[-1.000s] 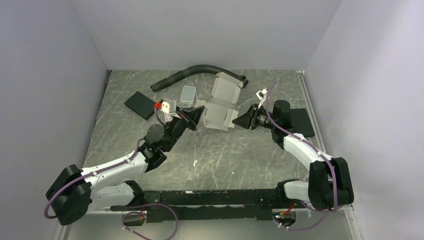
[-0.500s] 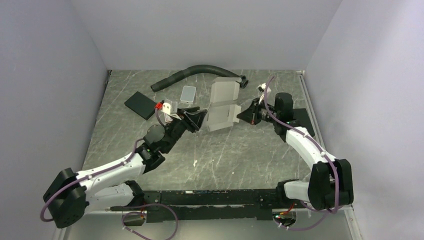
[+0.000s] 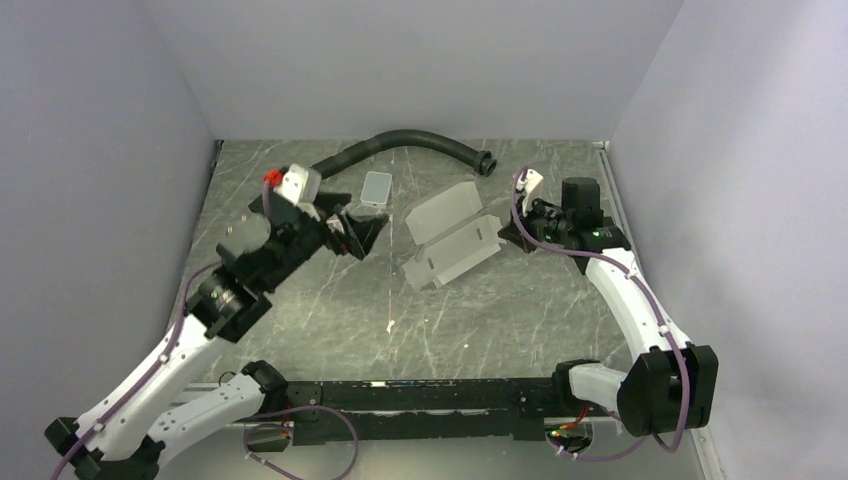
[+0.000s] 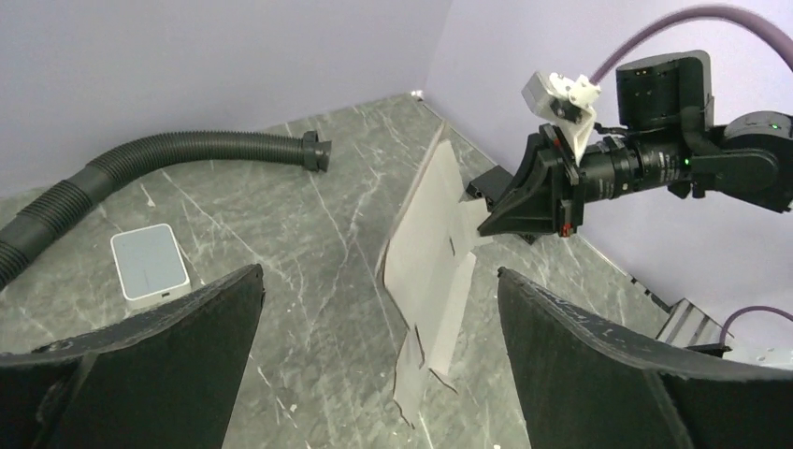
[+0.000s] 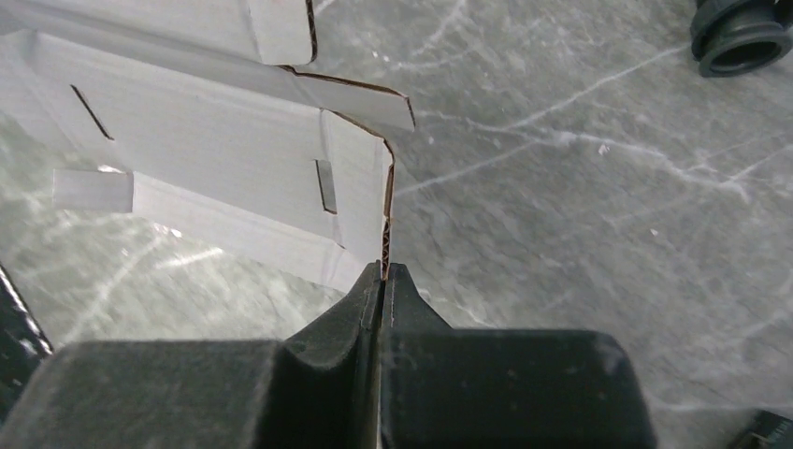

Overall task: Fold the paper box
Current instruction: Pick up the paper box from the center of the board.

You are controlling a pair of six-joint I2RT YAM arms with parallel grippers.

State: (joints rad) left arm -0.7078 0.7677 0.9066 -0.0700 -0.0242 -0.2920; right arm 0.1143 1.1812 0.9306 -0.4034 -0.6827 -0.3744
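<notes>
**White paper box held by one edge over the grey tabletop**

The paper box (image 3: 450, 245) is a thin white card sheet. It is not a box shape here. It has fold lines, small slits and little tabs. It sits in the middle of the tabletop (image 3: 450, 330), tipped up on a slant. The tabletop is grey like stone, with pale wiggly lines.

The right gripper (image 3: 507, 233) is pinched tight on the right edge of the paper box. The right wrist view shows this best: the two black fingers (image 5: 337, 323) press together with the card edge between them. That view also shows the cut edge is brown and wavy inside, which the top view does not show.

The left gripper (image 3: 362, 232) is spread wide and holds nothing. It is just beside the left side of the paper box, not touching it. In the left wrist view its black fingers (image 4: 168, 355) fill both bottom corners, and the sheet stands up thin between them. Its lowest tabs hang near the tabletop; I cannot tell if they touch.

Behind the box lies a black bendy hose (image 3: 400, 140) with ribs and a round end. A small light grey tile (image 3: 376, 187) with round corners lies flat near the hose.

The left arm covers part of the tabletop in the top view.
</notes>
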